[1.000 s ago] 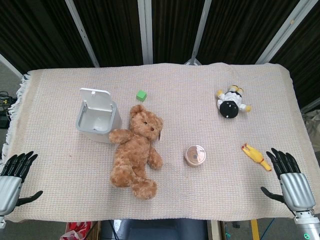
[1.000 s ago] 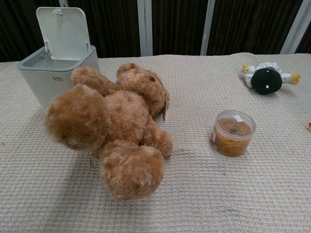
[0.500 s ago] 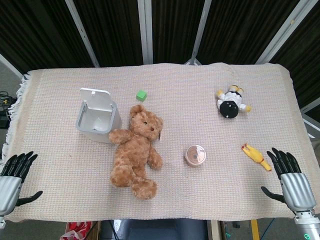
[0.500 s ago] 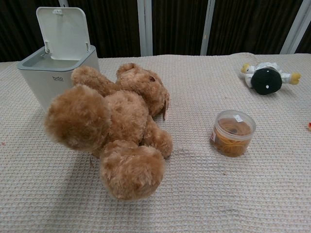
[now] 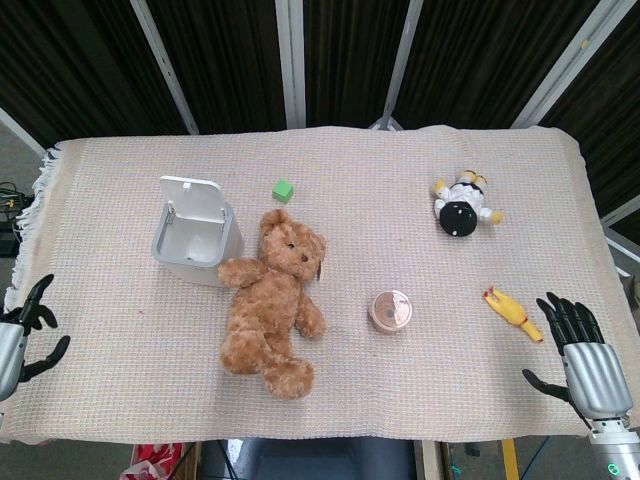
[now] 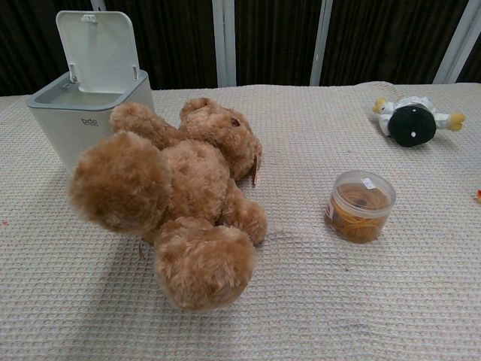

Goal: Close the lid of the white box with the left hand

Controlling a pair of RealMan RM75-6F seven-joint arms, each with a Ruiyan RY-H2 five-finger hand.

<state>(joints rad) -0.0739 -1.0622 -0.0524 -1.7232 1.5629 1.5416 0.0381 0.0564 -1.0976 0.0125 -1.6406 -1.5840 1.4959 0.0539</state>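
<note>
The white box (image 5: 196, 245) (image 6: 89, 118) stands on the left part of the table with its lid (image 5: 197, 200) (image 6: 98, 50) hinged upright at the back and the inside bare. My left hand (image 5: 20, 335) is at the table's left edge, well in front and left of the box, fingers half curled and holding nothing. My right hand (image 5: 583, 362) hovers at the front right corner, fingers spread and empty. Neither hand appears in the chest view.
A brown teddy bear (image 5: 272, 300) (image 6: 169, 195) lies against the box's right front side. A green cube (image 5: 283, 190), a round clear tub (image 5: 390, 311) (image 6: 360, 205), a penguin toy (image 5: 462, 208) (image 6: 413, 120) and a yellow rubber chicken (image 5: 512, 311) lie on the woven cloth (image 5: 400, 180).
My left hand has shifted left and slightly up along the table's left edge, with less of it showing. The box, lid and right hand are unmoved.
</note>
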